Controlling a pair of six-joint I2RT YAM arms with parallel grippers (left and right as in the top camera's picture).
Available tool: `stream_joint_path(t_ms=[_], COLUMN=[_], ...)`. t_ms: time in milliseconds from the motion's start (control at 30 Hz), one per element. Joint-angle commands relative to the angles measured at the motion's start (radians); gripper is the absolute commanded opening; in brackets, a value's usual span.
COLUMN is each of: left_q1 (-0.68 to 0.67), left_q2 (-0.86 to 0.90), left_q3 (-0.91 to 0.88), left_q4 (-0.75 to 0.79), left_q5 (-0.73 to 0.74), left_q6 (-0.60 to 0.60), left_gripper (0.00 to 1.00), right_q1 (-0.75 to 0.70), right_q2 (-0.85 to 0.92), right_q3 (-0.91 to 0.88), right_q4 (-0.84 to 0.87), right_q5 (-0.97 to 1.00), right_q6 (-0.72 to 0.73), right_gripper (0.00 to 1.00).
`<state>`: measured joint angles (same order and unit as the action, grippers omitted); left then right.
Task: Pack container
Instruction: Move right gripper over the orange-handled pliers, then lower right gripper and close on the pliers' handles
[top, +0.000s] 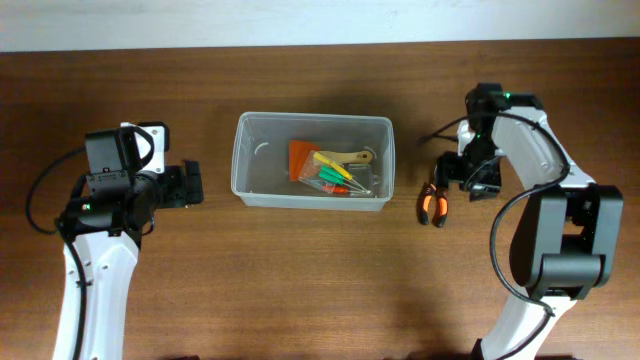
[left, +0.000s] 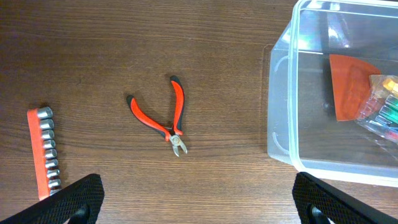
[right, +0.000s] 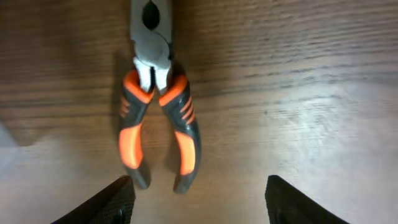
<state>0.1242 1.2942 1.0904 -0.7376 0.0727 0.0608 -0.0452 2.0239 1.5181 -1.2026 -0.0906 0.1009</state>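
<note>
container: clear tub (top: 310, 201) mid-table, nearer the far edge than the near one. Already holds an orange scraper (top: 303, 158) and a screwdriver packet (top: 335, 178).
right gripper: (right: 199, 200) released, fingers spread wide, nothing between them. It hangs above the pliers (right: 158, 118) with the handles pointing toward the fingers.
pliers: flat on the table (top: 300, 290), just off the tub's right end wall on the side toward the right edge, handles splayed.
left gripper: (left: 198, 202) released, empty, off the tub's left end wall.
left side items: cutters (left: 176, 106) and a socket rail (left: 45, 149) lie loose on the wood toward the left edge. Neither shows in the overhead view, probably hidden under the arm.
likely step: right arm lining up a pick on the pliers.
risk 1: a pinch across the splayed handles closes them, so the tool could pivot or squirt out.
risk 2: the pliers lie low and flat, so coming down too far jams the fingertips on the wood.
risk 3: the tub wall is close, so the lift or carry may clip the rim and shove the light tub.
risk 4: a drop onto the packet may leave the pliers propped against the wall.
risk 5: both arms reaching over the tub together could collide.
</note>
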Motion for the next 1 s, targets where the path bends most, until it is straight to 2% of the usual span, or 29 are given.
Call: stream_joint_path(t_ms=[0, 300, 433, 500, 533, 767, 867, 967], left_q1=[0.003, 0.003, 0.003, 0.003, 0.003, 0.003, 0.003, 0.003], left_q2=[0.003, 0.003, 0.003, 0.003, 0.003, 0.003, 0.003, 0.003], left_q3=[0.018, 0.018, 0.018, 0.018, 0.018, 0.018, 0.018, 0.018], left_q4=[0.003, 0.003, 0.003, 0.003, 0.003, 0.003, 0.003, 0.003], left_q5=[0.014, 0.014, 0.014, 0.014, 0.014, 0.014, 0.014, 0.014], left_q6=[0.015, 0.015, 0.015, 0.015, 0.015, 0.015, 0.015, 0.015], left_gripper=[0.99, 0.99, 0.99, 0.99, 0.99, 0.99, 0.99, 0.99], right_q1=[-0.001, -0.001, -0.001, -0.001, -0.001, 0.0, 0.0, 0.0], right_q2=[-0.005, -0.005, -0.005, -0.005, -0.005, -0.005, -0.005, -0.005], right_q3=[-0.07, -0.186, -0.21, -0.213, -0.213, -0.213, -0.213, -0.213], right_q4=[0.047, 0.234, 0.301, 0.306, 0.306, 0.282, 0.264, 0.256], right_q5=[0.016, 0.017, 0.017, 0.017, 0.017, 0.018, 0.075, 0.108], right_q6=[-0.011, -0.018, -0.018, -0.018, -0.018, -0.019, -0.019, -0.083], right_gripper=[0.68, 0.68, 0.6, 0.5, 0.48, 0.48, 0.48, 0.48])
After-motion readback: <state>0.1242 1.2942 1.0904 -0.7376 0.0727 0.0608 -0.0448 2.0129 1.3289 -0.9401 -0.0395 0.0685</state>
